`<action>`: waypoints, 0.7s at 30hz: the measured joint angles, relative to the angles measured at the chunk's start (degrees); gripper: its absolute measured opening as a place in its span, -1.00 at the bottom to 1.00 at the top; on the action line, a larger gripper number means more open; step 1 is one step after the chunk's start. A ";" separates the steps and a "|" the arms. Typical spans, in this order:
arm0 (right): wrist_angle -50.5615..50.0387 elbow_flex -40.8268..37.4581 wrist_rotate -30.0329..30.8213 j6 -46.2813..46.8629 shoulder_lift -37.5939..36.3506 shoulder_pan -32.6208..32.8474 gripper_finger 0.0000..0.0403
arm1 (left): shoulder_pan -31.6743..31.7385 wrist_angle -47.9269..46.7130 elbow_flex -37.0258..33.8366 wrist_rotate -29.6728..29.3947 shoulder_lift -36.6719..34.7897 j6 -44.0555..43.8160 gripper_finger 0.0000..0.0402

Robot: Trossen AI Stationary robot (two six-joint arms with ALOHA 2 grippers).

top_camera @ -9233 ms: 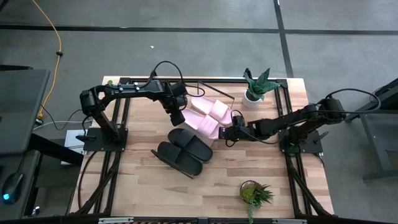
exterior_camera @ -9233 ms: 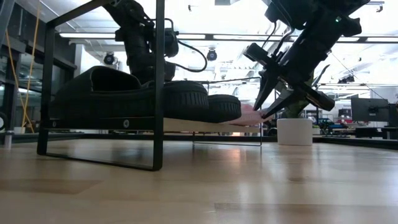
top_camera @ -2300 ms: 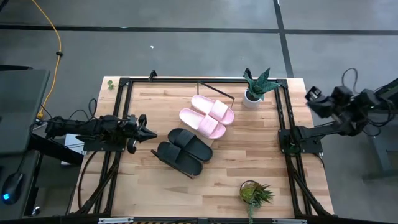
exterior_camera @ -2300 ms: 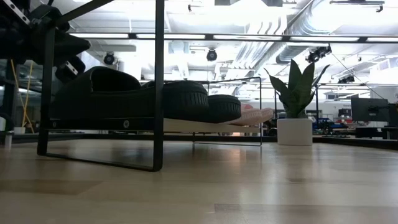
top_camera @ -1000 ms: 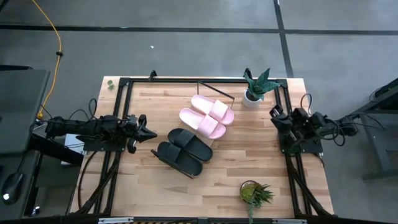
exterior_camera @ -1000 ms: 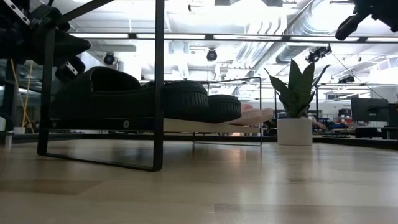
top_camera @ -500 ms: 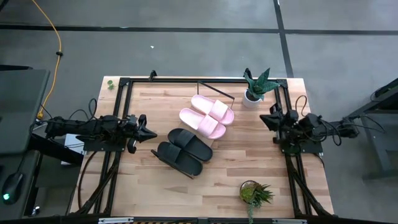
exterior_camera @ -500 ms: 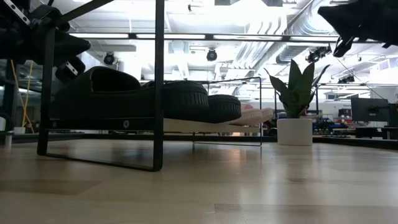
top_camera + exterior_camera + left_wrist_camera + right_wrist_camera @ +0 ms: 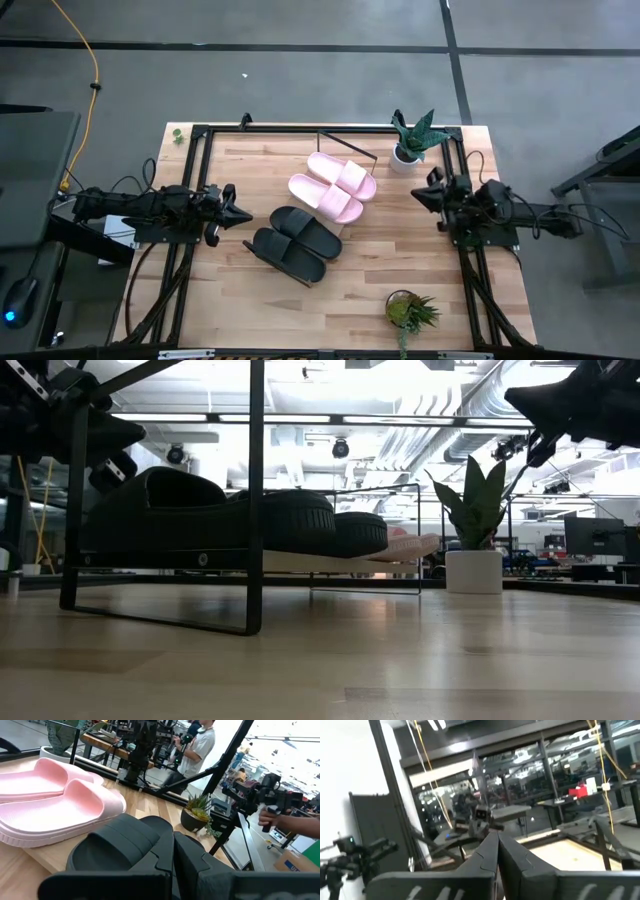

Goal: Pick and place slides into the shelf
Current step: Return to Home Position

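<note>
Wooden tabletop [image 9: 380, 270] with an arm at each side; left gripper [image 9: 232, 210], fingers pressed together on nothing, sits at the left edge; right gripper [image 9: 422, 192], likewise closed and empty, at the right; between them the slides, black pair [image 9: 297, 242] and pink pair [image 9: 333, 185], lie on the shelf [image 9: 320, 562]; placing looks finished, only parking is left.

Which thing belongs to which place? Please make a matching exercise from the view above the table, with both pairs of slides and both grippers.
Things:
1. black slides
2. pink slides
3. left gripper
4. right gripper

Places:
A. at the right side of the table, close to the plant in the white pot
B. on the shelf, at the end nearer the white pot
C. at the table's left side, holding nothing
D. on the shelf, at the end nearer the left gripper

Pairs: 1-D, 2-B, 3-C, 4-A
</note>
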 joint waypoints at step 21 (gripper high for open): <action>-17.10 0.04 0.83 -2.89 0.04 0.04 -1.00 | 0.00 0.02 -0.01 -0.02 0.00 0.00 -1.00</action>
